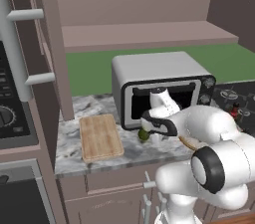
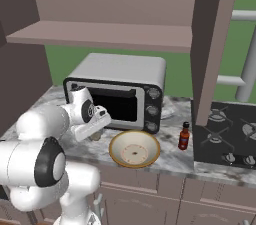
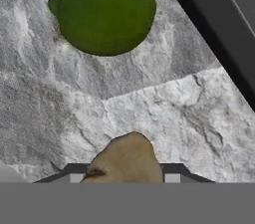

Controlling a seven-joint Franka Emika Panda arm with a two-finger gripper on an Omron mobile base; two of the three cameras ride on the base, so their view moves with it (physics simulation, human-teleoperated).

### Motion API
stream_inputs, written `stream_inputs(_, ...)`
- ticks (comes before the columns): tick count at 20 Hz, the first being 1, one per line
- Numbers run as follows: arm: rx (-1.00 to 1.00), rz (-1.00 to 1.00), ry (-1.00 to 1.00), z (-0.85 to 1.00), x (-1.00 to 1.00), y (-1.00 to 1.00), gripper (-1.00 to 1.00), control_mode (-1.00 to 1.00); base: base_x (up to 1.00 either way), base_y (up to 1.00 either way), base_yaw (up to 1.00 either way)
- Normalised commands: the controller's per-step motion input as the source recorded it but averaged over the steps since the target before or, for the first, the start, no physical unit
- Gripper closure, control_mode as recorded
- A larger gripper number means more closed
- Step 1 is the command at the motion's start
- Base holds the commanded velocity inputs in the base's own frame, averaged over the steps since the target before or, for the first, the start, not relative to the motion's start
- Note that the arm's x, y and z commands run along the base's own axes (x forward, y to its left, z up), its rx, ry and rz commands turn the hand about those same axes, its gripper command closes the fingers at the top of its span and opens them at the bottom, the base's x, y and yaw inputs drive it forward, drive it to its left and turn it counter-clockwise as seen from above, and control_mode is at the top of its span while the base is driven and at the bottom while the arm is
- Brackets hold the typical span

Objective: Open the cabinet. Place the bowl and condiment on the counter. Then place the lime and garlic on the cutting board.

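The cabinet stands open, its door (image 1: 50, 44) swung left and the shelf (image 1: 149, 36) bare. The tan bowl (image 2: 134, 149) and the red condiment bottle (image 2: 184, 136) rest on the marbled counter (image 1: 99, 106) near the stovetop. Left of the toaster oven lies the wooden cutting board (image 1: 100, 137), with nothing on it. My gripper (image 1: 151, 133) is down at the counter in front of the oven. In the hand view the beige garlic (image 3: 127, 161) sits between my fingertips (image 3: 123, 170), which press on both its sides. The green lime (image 3: 104, 11) lies on the counter just beyond it (image 1: 144, 135).
A silver toaster oven (image 1: 159, 73) with a dark glass door stands right behind the gripper. The black stovetop (image 2: 225, 134) is to the right, and the open right cabinet door (image 2: 210, 44) hangs above its edge. A wall oven rises at far left.
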Motion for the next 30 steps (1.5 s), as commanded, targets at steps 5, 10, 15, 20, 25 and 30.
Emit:
stream_inputs(5,0.00,0.00,-0.01,0.94,-0.53,0.77,1.00,-1.00,0.00,0.00,0.00)
stream_inputs(10,0.00,0.01,0.00,0.68,-0.49,1.00,1.00,-1.00,0.00,0.00,0.00)
stream_inputs(15,0.00,0.00,0.00,0.43,-0.06,1.00,1.00,-1.00,0.00,0.00,0.00)
stream_inputs(20,0.00,0.00,0.00,0.27,0.36,0.88,1.00,-1.00,0.00,0.00,0.00)
stream_inputs(25,0.00,0.00,0.02,0.00,0.87,0.51,1.00,-1.00,0.00,0.00,0.00)
stream_inputs(30,0.00,0.00,0.00,-0.16,0.87,0.33,1.00,-1.00,0.00,0.00,0.00)
